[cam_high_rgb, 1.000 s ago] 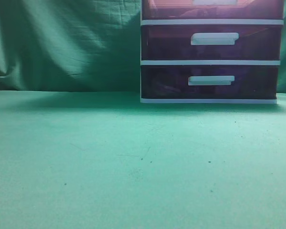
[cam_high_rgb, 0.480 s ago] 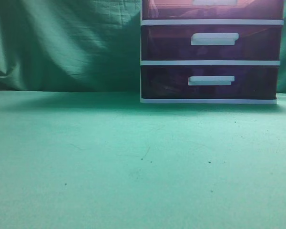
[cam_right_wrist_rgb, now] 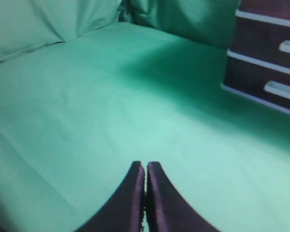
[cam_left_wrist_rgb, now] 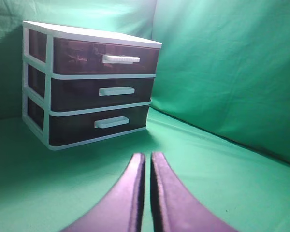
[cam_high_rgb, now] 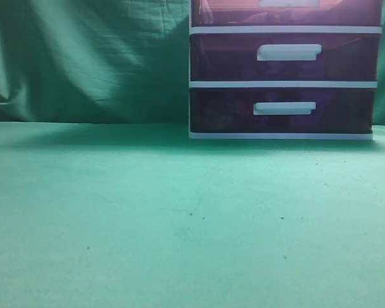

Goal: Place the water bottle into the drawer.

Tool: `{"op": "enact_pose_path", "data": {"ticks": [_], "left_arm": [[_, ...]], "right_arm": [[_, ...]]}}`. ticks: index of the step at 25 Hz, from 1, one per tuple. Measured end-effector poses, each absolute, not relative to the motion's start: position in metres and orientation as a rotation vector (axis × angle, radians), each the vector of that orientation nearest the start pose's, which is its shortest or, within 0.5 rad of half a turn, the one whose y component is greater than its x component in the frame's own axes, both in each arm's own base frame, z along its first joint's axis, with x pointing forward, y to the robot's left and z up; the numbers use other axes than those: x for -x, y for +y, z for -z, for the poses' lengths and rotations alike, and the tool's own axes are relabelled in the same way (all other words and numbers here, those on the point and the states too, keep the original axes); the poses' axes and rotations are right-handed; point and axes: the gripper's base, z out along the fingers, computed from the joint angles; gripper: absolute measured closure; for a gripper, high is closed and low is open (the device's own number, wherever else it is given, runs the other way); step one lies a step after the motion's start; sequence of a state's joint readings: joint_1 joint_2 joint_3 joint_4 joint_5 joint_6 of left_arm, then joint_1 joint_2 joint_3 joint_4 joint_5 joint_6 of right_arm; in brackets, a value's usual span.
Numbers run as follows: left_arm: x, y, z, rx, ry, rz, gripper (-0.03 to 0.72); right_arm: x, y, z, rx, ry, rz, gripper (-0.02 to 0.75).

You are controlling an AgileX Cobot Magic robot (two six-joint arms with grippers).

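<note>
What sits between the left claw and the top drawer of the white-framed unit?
In the left wrist view, only bare green cloth lies between the shut left claw and the unit; the top drawer is closed. No bottle shows.

A white-framed plastic drawer unit (cam_high_rgb: 283, 83) stands on a green cloth-covered table (cam_high_rgb: 179, 218), toward the upper right, in front of a creased green backdrop (cam_high_rgb: 90, 58). The top drawer (cam_high_rgb: 231, 11), reddish-purple, is cut off by the frame edge. Two darker lower drawers (cam_high_rgb: 224, 58) each carry a white bar handle (cam_high_rgb: 289, 52). All fronts sit flush with the frame.
</note>
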State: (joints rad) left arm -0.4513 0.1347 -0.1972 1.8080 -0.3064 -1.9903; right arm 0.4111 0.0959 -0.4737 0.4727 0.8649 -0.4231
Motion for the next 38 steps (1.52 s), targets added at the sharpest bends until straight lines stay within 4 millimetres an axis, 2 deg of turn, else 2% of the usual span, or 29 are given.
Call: {"op": "enact_pose_path", "data": {"ticks": [3, 7, 20, 24, 27, 29, 34, 38], "left_arm": [[-0.04, -0.048, -0.265, -0.45, 1.471, 0.715, 0.688], [-0.04, -0.048, -0.265, -0.446, 1.471, 0.713, 0.688], [-0.04, -0.048, -0.265, -0.446, 1.471, 0.713, 0.688], [-0.04, -0.048, -0.265, -0.446, 1.471, 0.713, 0.688], [-0.04, -0.048, -0.265, -0.446, 1.471, 0.713, 0.688], [-0.04, -0.048, -0.265, -0.446, 1.471, 0.713, 0.688], [-0.04, -0.048, -0.265, -0.446, 1.471, 0.713, 0.688], [-0.04, -0.048, -0.265, -0.446, 1.471, 0.713, 0.688]], "right_arm": [[-0.002, 0.031, -0.276, 0.671, 1.734, -0.504, 0.738], [-0.009, 0.03, -0.268, 0.617, 1.689, -0.474, 0.738], [-0.011, 0.028, -0.267, 0.616, 1.684, -0.431, 0.738], [-0.015, 0.022, -0.265, 0.721, 1.641, -0.232, 0.738], [-0.022, 0.021, -0.259, 0.644, 1.653, -0.169, 0.738], [-0.029, 0.02, -0.249, 0.531, 1.681, -0.148, 0.738], [-0.048, 0.012, -0.205, 0.193, 1.779, -0.089, 0.738], [-0.052, 0.007, -0.174, 0.055, 1.865, -0.055, 0.738]]}}
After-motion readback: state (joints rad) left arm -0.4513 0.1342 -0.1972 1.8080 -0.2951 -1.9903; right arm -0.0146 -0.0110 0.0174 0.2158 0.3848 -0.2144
